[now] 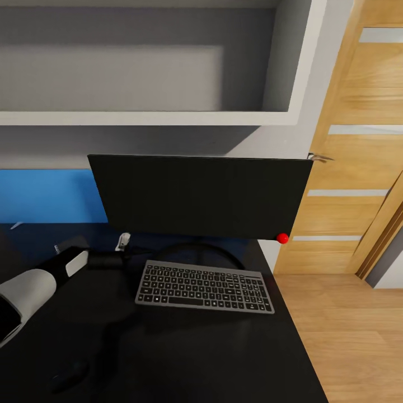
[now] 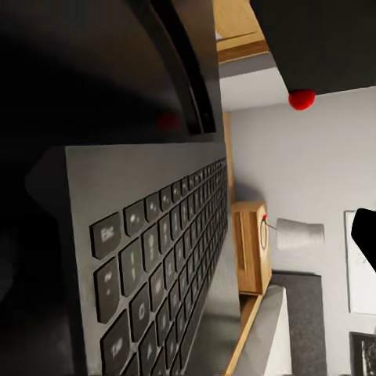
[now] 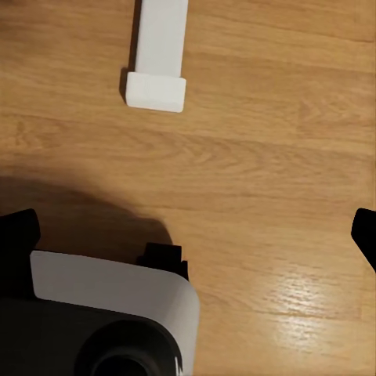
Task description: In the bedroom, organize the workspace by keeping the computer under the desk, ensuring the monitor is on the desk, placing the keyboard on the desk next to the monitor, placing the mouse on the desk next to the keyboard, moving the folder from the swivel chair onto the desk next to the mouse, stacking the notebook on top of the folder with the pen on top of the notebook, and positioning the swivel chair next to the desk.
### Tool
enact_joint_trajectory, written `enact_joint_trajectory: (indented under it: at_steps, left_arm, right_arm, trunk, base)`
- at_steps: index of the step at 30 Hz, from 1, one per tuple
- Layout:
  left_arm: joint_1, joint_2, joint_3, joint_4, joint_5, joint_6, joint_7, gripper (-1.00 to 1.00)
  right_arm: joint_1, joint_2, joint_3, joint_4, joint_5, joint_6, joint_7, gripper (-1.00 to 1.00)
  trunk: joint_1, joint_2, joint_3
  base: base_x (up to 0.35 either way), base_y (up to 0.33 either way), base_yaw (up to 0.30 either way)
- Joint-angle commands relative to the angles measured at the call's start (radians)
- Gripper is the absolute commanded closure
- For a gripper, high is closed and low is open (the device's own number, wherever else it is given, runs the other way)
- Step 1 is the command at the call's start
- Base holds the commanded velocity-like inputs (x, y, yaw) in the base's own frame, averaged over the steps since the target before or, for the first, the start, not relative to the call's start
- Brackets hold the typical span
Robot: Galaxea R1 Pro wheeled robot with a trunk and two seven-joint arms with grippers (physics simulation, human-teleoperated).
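The left arm [image 1: 33, 291] reaches over the black worktop [image 1: 196, 352], its fingers too dark against the surface to tell if they are wide or narrow. The mouse [image 1: 70, 376] lies near the front edge. The keyboard [image 1: 205, 286] sits before the monitor [image 1: 201, 196]. At right, an oak door [image 1: 358, 140]. The right fingers are spread wide above the wood floor [image 3: 258, 157].
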Motion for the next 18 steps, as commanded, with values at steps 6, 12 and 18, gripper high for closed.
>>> enact_joint_trajectory:
  at_steps: [6, 12, 18]
  left_arm:
    - [0.001, -0.016, 0.090, 0.019, 0.007, -0.072, 0.140, -1.00]
    - [0.006, -0.026, 0.110, 0.021, 0.003, -0.105, 0.177, -1.00]
    - [0.008, -0.027, 0.114, 0.021, 0.005, -0.124, 0.204, -1.00]
  right_arm:
    - [0.000, -0.001, 0.006, -0.003, -0.010, 0.001, -0.008, -1.00]
    - [0.000, -0.001, 0.006, -0.003, -0.010, 0.000, -0.008, -1.00]
    - [0.000, -0.001, 0.006, -0.003, -0.010, -0.001, -0.008, -1.00]
  trunk:
    - [0.000, -0.001, -0.001]
    - [0.000, -0.001, -0.001]
    - [0.000, -0.001, -0.001]
  base:
    - [0.000, 0.000, 0.000]
    - [0.000, 0.000, 0.000]
    - [0.000, 0.000, 0.000]
